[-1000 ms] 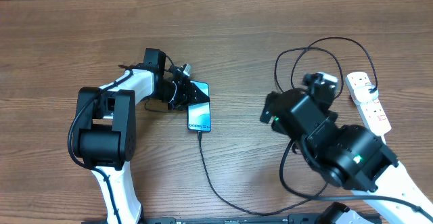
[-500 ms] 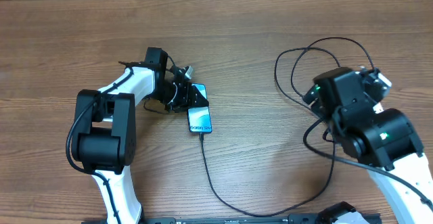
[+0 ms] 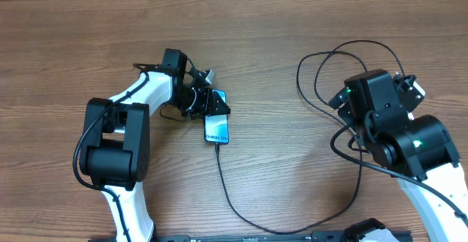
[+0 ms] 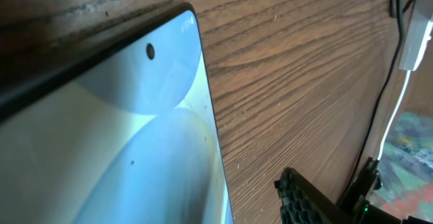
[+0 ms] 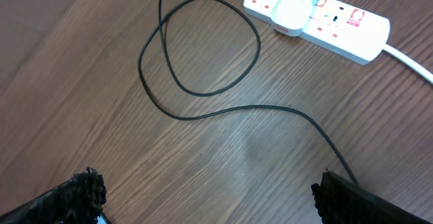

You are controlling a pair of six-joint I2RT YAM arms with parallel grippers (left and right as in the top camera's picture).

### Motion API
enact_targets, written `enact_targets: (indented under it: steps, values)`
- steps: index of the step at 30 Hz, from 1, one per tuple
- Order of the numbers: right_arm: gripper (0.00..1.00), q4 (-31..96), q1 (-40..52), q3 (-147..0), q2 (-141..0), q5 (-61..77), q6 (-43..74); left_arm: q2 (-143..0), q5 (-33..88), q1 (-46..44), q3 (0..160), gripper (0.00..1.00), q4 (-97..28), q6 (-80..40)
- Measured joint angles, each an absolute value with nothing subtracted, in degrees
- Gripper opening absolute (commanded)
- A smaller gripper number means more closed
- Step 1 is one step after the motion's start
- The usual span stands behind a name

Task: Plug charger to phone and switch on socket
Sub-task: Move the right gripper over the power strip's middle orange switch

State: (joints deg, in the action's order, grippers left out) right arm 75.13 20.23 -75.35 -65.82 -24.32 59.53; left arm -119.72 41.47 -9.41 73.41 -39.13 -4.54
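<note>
1. The right gripper point(image 5: 211, 198), jaws wide and empty, has swung across to near the socket point(image 5: 338, 28); judging by this, switching comes next.
2. The charger point(image 3: 219, 167) sits in the phone point(image 3: 216, 128), mid-surface; the left gripper point(image 3: 200, 103) is at the phone's top, jaws' state unclear.

Your overhead view looks straight down on the table point(image 3: 278, 37) from well above. It is wide enough to hold the left arm point(image 3: 117, 136), the right arm point(image 3: 402, 136), the phone point(image 3: 216, 127) and the black cable point(image 3: 219, 161). Your left wrist view sits nearly against the phone's screen, skimming across it at a low slant toward the tabletop beyond. Your right wrist view looks down at a tilt from higher up, onto the cable's loop and the power strip point(image 5: 338, 24). The cable shows in all three views, and the overhead and left wrist views share the phone.
</note>
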Motion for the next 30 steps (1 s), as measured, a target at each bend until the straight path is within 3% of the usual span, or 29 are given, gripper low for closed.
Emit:
enact_targets:
  steps: [5,9,19,27,30]
  values:
    - [1.00,75.0,20.2,-75.4,-66.8,-24.2,59.6,-119.1,38.4,-9.7,73.9,0.51,-42.9,-5.0]
    - [1.00,74.3,20.2,-75.4,-67.6,-24.2,59.6,-118.2,34.3,-9.8,74.0,0.59,-45.1,-7.3]
    - [1.00,74.1,20.2,-75.4,-69.4,-24.2,59.8,-117.5,30.9,-10.5,74.3,0.61,-44.5,-12.8]
    - [1.00,74.1,16.7,-75.4,-69.5,-21.2,63.4,-117.3,31.1,-10.5,74.4,0.76,-44.1,-15.1]
    - [1.00,74.1,12.6,-75.4,-69.5,-20.9,63.7,-117.1,31.0,-10.5,74.6,0.86,-44.2,-15.3]
